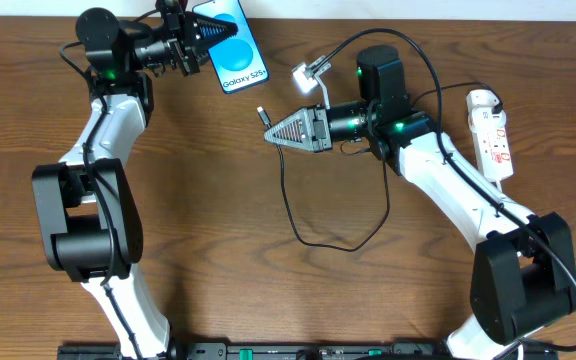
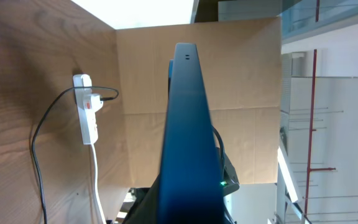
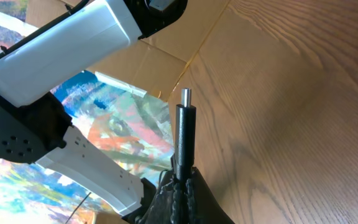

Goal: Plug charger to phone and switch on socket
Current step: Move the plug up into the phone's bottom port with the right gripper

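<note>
The left jaws are clamped on the phone, a slim black-edged slab with a glossy light-blue screen, at the far edge of the wood-grain table. The right jaws pinch the charger just behind its small metal tip, which angles toward the phone across a gap of bare wood. Its thin black cable trails into a loose loop over the open middle of the table. The socket, a narrow white plastic strip with red markings, lies by the right edge, well apart from both.
</note>
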`<action>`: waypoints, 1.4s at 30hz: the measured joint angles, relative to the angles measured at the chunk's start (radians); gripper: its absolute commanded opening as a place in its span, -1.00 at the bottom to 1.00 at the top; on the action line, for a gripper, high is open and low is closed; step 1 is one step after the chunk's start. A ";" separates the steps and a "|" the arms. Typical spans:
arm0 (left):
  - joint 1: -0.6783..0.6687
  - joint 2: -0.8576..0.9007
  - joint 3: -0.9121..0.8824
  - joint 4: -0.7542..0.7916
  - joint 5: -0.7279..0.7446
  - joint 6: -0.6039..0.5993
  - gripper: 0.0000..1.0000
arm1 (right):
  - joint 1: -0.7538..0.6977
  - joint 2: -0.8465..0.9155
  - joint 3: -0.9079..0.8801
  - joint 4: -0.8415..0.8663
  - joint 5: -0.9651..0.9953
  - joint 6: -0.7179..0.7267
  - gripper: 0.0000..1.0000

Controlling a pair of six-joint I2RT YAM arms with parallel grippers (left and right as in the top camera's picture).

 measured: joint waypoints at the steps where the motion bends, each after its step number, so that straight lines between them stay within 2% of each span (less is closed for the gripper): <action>1: -0.001 0.000 0.000 0.000 0.000 0.002 -0.85 | 0.000 0.000 0.000 0.004 -0.001 0.001 -0.97; 18: -0.041 0.000 0.000 0.000 0.000 0.079 -0.86 | 0.000 0.000 0.000 0.068 0.055 0.108 -0.97; 26: -0.040 0.000 0.000 0.000 0.000 0.101 -0.86 | 0.000 0.000 0.000 0.152 0.064 0.171 -0.98; 42: -0.040 0.000 0.000 -0.019 -0.008 0.109 -0.85 | 0.002 0.000 0.000 0.153 0.099 0.210 -0.98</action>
